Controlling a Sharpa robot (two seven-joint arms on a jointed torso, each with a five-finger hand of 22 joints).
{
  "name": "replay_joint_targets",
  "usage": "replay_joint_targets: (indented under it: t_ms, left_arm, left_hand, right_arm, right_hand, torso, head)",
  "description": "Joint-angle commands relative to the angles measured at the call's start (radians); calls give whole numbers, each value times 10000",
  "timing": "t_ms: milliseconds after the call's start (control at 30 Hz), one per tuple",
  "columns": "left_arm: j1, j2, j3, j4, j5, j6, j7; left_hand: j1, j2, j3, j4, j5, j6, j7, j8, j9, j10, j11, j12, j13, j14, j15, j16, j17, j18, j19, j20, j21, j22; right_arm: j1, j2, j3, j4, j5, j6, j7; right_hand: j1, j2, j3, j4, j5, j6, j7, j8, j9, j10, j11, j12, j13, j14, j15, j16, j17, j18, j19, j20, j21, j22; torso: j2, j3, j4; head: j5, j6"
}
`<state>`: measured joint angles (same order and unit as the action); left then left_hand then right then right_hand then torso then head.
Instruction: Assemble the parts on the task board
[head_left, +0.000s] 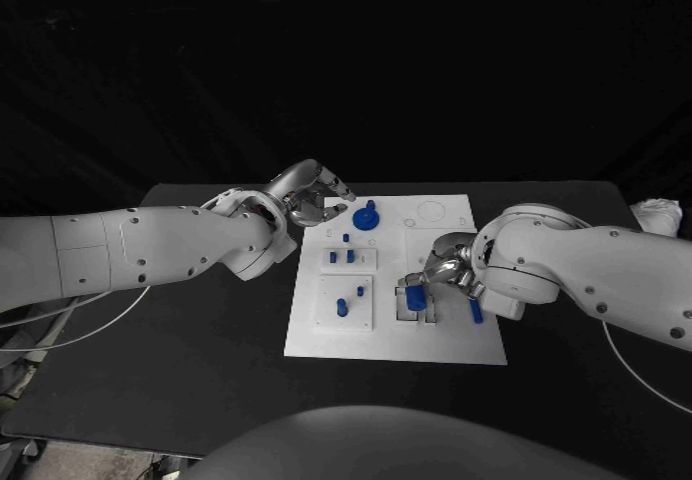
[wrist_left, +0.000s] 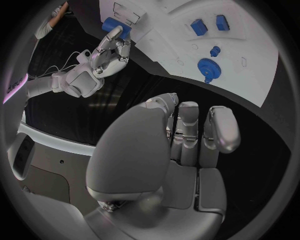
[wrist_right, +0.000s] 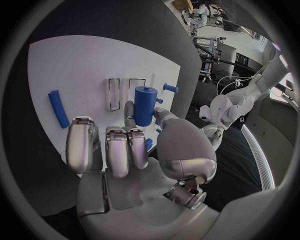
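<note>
Here, a black bench (head_left: 173, 330) carries the white task board (head_left: 397, 335), the landmark for all that follows. The left hand (head_left: 310, 195) hangs just off the board's far-left corner, fingers curled in with nothing between them; the left wrist view shows the same hand (wrist_left: 181, 145) above bare bench beside the board's edge. The right hand (head_left: 440, 270) sits over the board's right half, above the two narrow slots (head_left: 418, 310), and pinches an upright blue cylinder (head_left: 415, 297) between thumb and finger; the right wrist view shows that cylinder (wrist_right: 144, 106) held clear above the slots (wrist_right: 122, 93). A blue gear (head_left: 366, 216) rests near the board's far edge, close to the left hand. A long blue bar (head_left: 475, 310) lies at the board's right edge, beside the slots. Small blue pegs (head_left: 349, 257) stand in a plate at the board's middle, another (head_left: 342, 306) nearer the front.
</note>
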<state>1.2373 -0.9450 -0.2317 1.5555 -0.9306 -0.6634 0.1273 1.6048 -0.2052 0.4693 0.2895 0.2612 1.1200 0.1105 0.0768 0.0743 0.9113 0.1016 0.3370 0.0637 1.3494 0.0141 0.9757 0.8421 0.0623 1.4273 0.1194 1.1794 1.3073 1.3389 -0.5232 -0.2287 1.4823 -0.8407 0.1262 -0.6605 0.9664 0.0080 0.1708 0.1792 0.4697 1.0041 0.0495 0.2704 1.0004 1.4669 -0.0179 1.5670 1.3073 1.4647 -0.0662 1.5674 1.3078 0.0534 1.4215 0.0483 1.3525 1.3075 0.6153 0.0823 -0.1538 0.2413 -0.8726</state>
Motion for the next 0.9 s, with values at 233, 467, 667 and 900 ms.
replay_joint_targets:
  t_ms: [233,467,667,900]
  left_arm:
    - [0,28,6,20,38,116,33]
    - [0,18,6,26,38,126,18]
    - [0,36,6,19,38,145,13]
    - [-1,45,6,16,38,165,5]
  left_hand:
    - [-78,-5,77,12,41,-17,61,-44,10,43,4,70,6,-79,8,22,14,156,-83,-22,-60,1605]
    - [-78,-5,77,12,41,-17,61,-44,10,43,4,70,6,-79,8,22,14,156,-83,-22,-60,1605]
    - [-71,4,97,4,51,-17,53,-43,11,47,14,76,6,-80,15,28,16,154,-81,-19,-51,1607]
    - [-66,8,107,1,57,-17,52,-43,11,48,18,79,7,-79,18,33,20,153,-81,-18,-47,1608]
  right_arm:
    - [-193,151,0,-122,-74,402,0]
    - [-304,195,-2,-217,-143,473,-32]
    - [-360,187,-2,-244,-157,512,-48]
    - [-397,198,-2,-270,-161,492,-50]
  right_hand:
    - [-30,-63,557,-504,-59,-71,-43,-85,46,1039,6,38,2635,1061,5,34,2630,88,-99,-11,-73,1797]
    - [-67,-86,602,-554,-322,-87,-18,-109,112,1039,24,38,2635,1061,17,34,2630,97,-126,2,-122,1785]
    - [-506,3,504,-283,-1088,-60,25,-155,194,1039,63,38,2635,1061,50,34,2630,100,-131,32,-161,1780]
    - [-880,66,320,-55,-2257,-44,44,-228,294,1039,79,38,2635,1061,64,34,2630,102,-116,51,-194,1779]
  torso:
    - [2,1,-11]
    - [1,0,-9]
    - [1,0,-8]
    - [-1,0,-5]
  head:
    - [52,0]
    - [46,0]
    - [42,0]
    - [46,0]
